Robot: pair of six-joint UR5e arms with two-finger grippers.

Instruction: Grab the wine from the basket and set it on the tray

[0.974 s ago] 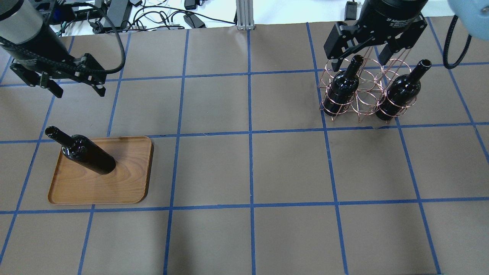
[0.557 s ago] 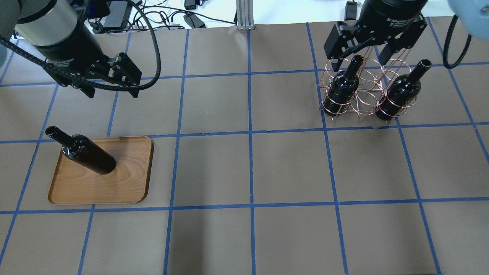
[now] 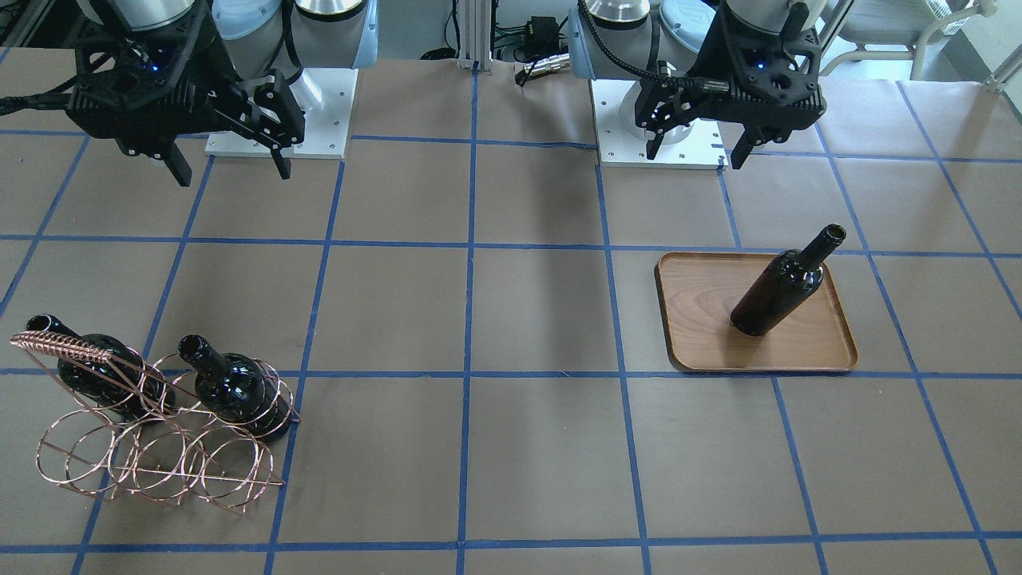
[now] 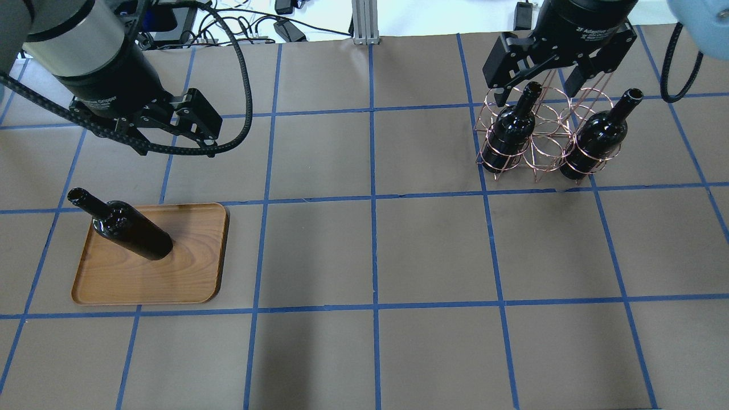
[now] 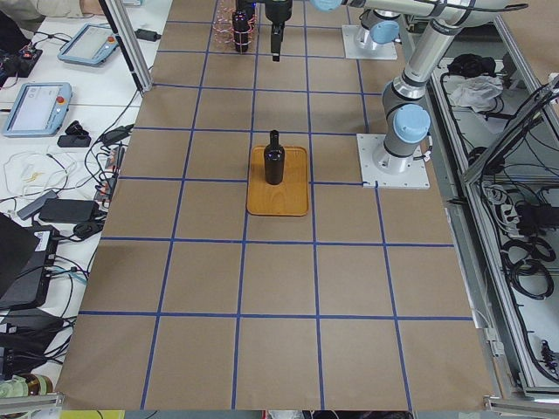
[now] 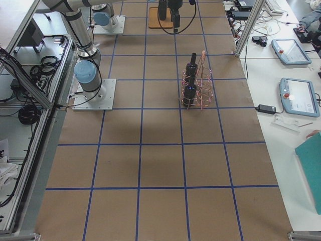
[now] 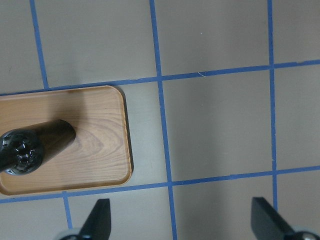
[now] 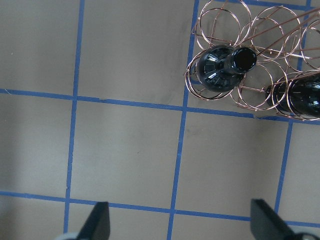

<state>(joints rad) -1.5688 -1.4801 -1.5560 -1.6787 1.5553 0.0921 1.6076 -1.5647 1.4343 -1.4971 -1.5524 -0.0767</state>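
Left fingers point(image 7: 97, 220): spread apart, empty, raised over the counter point(image 4: 370, 256) beside the tray point(image 4: 188, 273).
Right fingers point(image 8: 98, 220): spread apart, empty, raised near the basket point(image 4: 540, 152).
Wine point(image 4: 134, 230): upright on the tray, left side of the scene.
Basket: far right, two other bottles point(image 4: 508, 136) standing in its end rings.
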